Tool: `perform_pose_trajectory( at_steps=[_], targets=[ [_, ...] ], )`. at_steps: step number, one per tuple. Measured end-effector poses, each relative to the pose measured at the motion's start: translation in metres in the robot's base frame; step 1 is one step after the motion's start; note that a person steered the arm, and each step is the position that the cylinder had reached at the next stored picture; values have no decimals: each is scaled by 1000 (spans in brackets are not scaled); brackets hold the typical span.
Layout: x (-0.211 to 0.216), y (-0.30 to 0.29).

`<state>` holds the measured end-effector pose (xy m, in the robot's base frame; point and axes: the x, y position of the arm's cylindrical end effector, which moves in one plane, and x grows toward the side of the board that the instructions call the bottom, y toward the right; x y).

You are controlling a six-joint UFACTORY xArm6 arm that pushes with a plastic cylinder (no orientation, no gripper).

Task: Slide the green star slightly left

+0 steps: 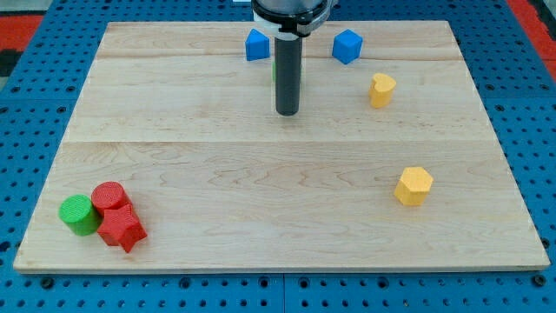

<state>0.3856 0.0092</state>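
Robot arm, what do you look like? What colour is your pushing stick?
I end in a straight, round, dark grey rod with a smooth, slightly shiny side. Its lower end is my tip, cut flat. At the view's top it joins a wider black collar with a silvery rim. No cables or markings show.

No readable text, label, brand, number or sign anywhere: none on board (278, 174), blocks or rod.
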Motion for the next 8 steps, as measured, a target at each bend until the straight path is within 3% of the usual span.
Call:
perform_pose_trajectory(
  at_steps=[6, 8],
  targets=[
    [-11, -1],
    [6, 2]
  ],
)
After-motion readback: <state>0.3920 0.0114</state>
